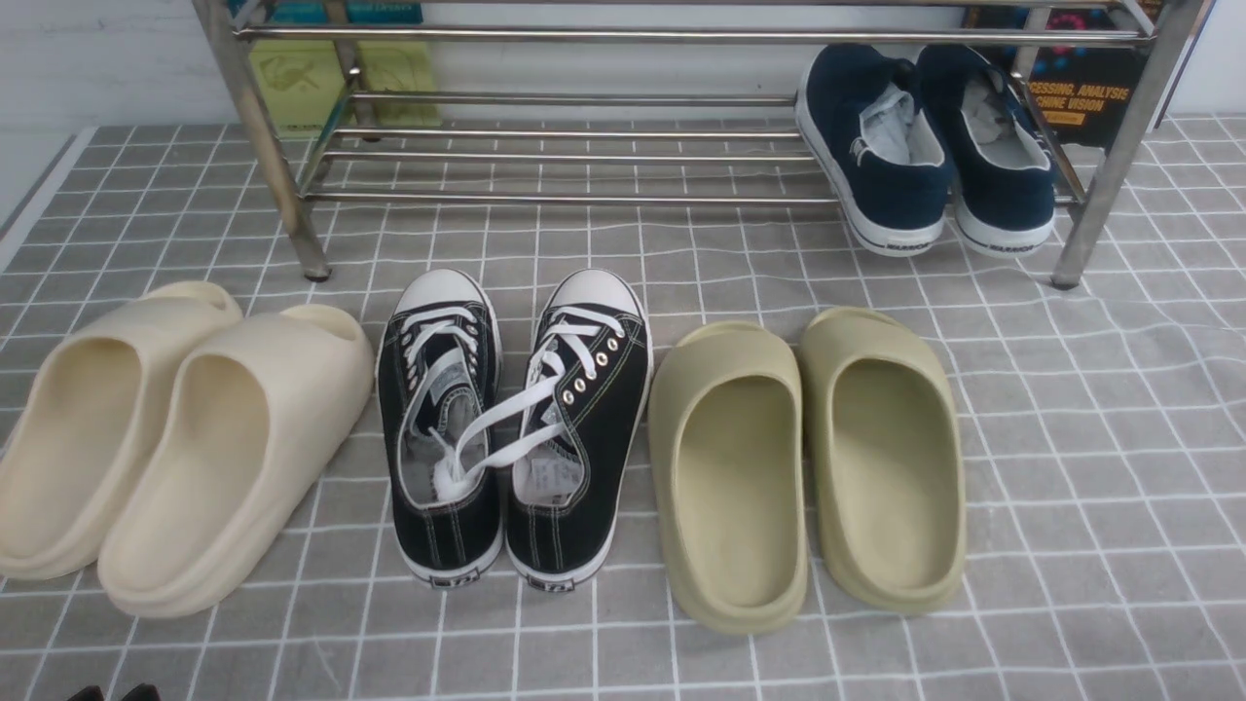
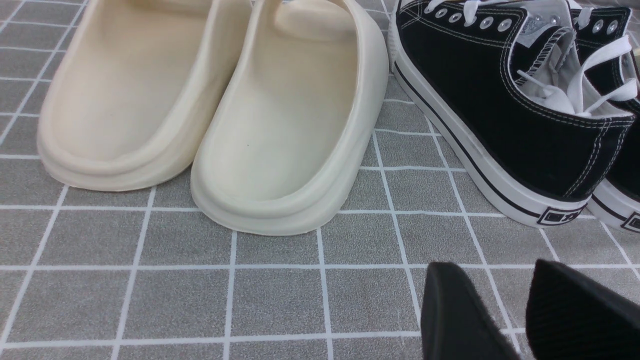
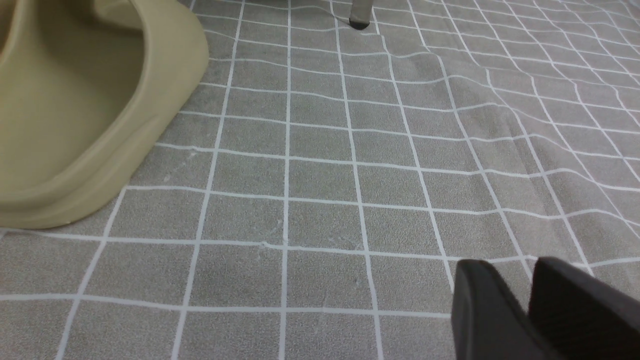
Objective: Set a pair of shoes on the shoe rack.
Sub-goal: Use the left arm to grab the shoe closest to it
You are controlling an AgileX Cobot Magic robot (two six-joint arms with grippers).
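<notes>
Nothing of the task is done yet. Nearest, the left gripper (image 2: pixel 495 280) hangs low over the grey checked cloth (image 1: pixel 1071 438), its two black wedge-shaped fingers a little apart, a strip of cloth showing between them and nothing held. The right gripper (image 3: pixel 512 267) hangs just as low. Only a narrow wedge of cloth shows between its tips, but its jaws are part open and do not meet.

Next comes a row of three pairs on the cloth, heels toward the robot. The cream foam slides (image 1: pixel 175 448) lie on the robot's left, thick, rounded and matte. The black canvas sneakers (image 1: pixel 516 428) lie in the middle, and the olive foam slides (image 1: pixel 740 477) on the right have the same moulded shape as the cream ones. The sneakers are woven canvas with white stitching, smooth white rubber toe caps and soles, and metal eyelets. Their flat white laces lie loose, one running from the right sneaker across into the left one (so lifting one shoe may well tug the other). Both sneakers lie short of the rack, toes pointing at it.

Beyond them stands the shoe rack (image 1: pixel 565 199), made of thin polished steel bars between thicker uprights. Navy slip-on shoes (image 1: pixel 896 195) sit tilted at its right end, and the bars to their left carry nothing. Both sneakers have yet to be gripped, lifted and set there.
</notes>
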